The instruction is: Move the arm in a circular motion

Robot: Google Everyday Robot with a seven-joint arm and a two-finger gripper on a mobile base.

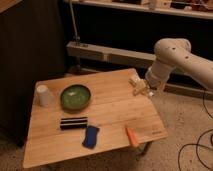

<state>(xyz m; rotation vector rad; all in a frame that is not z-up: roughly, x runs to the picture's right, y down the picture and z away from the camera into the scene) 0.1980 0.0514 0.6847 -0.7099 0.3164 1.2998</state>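
The arm [182,57] is large and white, built of thick, smooth tubular segments with rounded joints and a few small dark holes along its surface. It enters from the right edge of the camera view, runs leftward to a bulbous elbow at upper right, then bends down and to the left. At its tip sits the gripper [141,89], small and pale yellowish, pointing down and left. The gripper hangs at the table's [112,107] right edge, near the far right corner, well above the wooden surface.
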